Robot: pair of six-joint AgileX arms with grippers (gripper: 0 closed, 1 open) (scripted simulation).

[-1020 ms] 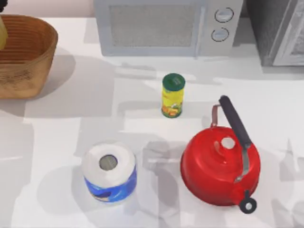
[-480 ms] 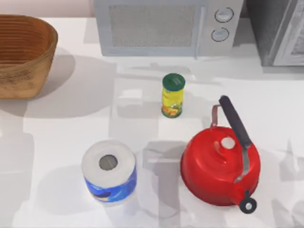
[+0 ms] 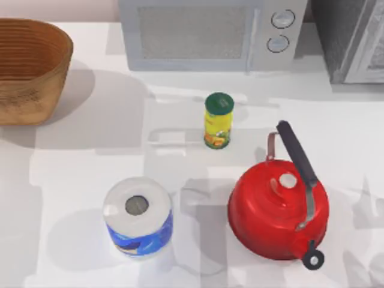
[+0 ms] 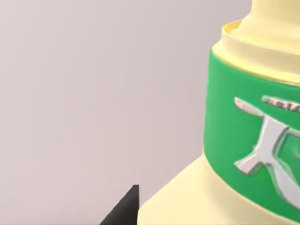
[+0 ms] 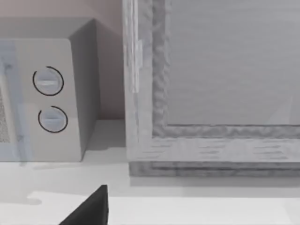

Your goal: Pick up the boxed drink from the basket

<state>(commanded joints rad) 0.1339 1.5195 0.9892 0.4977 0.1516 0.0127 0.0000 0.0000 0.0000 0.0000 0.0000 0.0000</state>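
Left wrist view is showing the boxed drink (image 4: 243, 140) very close, pale cream with a green band, a dark fingertip (image 4: 123, 210) of the left gripper lying just beside its lower part; whether the fingers are gripping it I cannot tell. Top view is showing the basket (image 3: 30, 69) sitting at the bench's (image 3: 90, 156) far left corner, with open room between it, the paper roll (image 3: 138, 217), the yellow can (image 3: 218, 120) and the red kettle (image 3: 278, 207). Right wrist view is facing the microwave (image 5: 47, 98) along the far edge.
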